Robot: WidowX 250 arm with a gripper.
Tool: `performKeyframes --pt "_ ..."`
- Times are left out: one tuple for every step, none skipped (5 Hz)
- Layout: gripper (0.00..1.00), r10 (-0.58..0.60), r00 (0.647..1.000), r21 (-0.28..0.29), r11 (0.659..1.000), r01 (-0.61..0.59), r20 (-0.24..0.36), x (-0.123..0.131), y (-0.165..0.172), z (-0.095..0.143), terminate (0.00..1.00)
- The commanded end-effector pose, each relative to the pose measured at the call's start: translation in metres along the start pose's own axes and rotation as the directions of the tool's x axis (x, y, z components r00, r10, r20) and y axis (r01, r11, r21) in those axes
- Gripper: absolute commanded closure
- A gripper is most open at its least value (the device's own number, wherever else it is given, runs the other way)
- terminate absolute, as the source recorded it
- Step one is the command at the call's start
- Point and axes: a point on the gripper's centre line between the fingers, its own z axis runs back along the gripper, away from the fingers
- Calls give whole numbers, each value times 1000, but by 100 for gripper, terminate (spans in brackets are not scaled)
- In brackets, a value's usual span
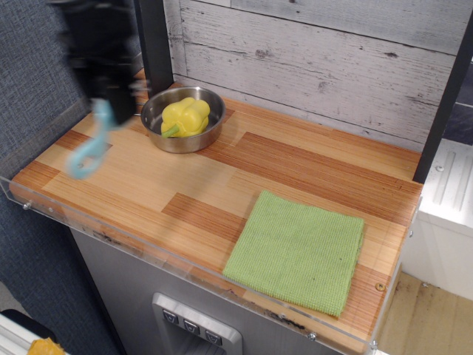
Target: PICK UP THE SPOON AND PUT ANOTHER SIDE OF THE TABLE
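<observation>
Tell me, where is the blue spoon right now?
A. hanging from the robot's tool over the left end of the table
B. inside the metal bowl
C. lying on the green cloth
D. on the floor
A: the spoon dangles from the blurred tool above the table's left end, not on the green cloth or in the bowl.

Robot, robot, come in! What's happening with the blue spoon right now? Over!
Pincer shut on spoon. Spoon hanging over the table's left end, not down yet. Pan with yellow pepper close by. Over.

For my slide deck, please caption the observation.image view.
Gripper carries the light-blue spoon above the table's left end, beside the pan holding a yellow pepper.
</observation>
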Motion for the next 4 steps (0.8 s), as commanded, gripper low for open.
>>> performKeyframes --pt "100 -21 1000 56 998 22 -14 -15 60 -15 0" --pt "100 -12 999 113 993 16 -37 -12 78 -23 0" --pt "100 -38 998 134 990 44 -51 1 84 -31 0" --pt "100 -77 994 158 983 89 -78 22 80 -39 0"
